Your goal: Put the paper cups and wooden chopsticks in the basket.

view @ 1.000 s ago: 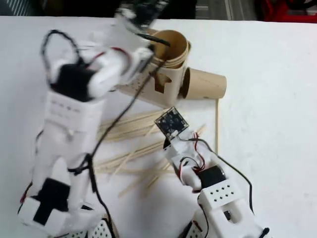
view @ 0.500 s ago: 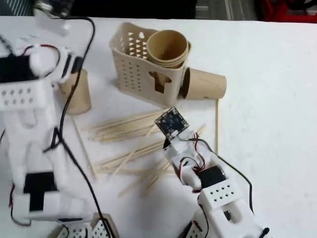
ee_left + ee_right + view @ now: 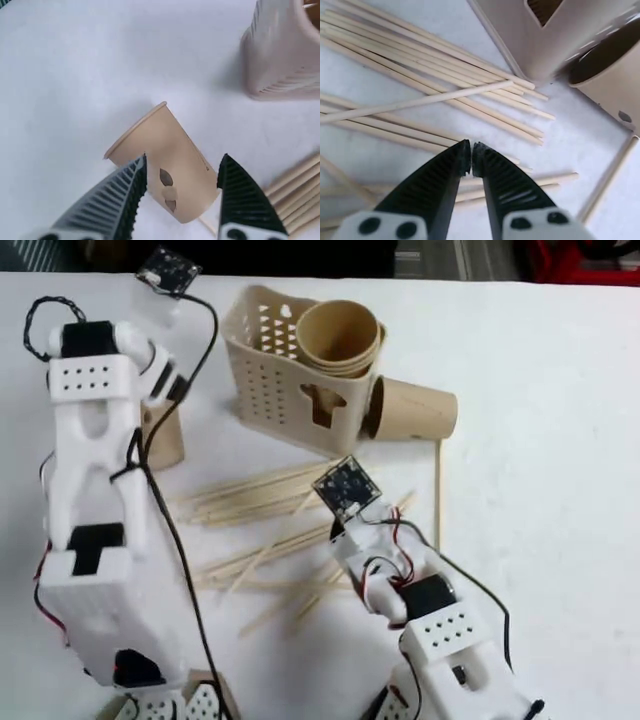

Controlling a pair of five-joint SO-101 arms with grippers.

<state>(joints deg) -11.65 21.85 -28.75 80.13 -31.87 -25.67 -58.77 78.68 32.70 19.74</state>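
Because the left gripper (image 3: pixel 184 161) hangs spread astride the tan paper cup (image 3: pixel 155 132) lying sideways left of the beige perforated basket (image 3: pixel 265 380), off-centre closure could roll or crush it; the right gripper (image 3: pixel 471 150) sits clenched, empty, over pale wooden chopsticks (image 3: pixel 445 75).

The basket (image 3: pixel 262 380) was cream, perforated with rows of small holes; the paper cups (image 3: pixel 340 335) were kraft brown; the wooden chopsticks (image 3: pixel 250 490) were pale blond; the table (image 3: pixel 540 440) was white; the left arm (image 3: pixel 95 480) and right arm (image 3: pixel 455 640) were white with black sections; the ribbed fingers (image 3: pixel 432 187) were black.
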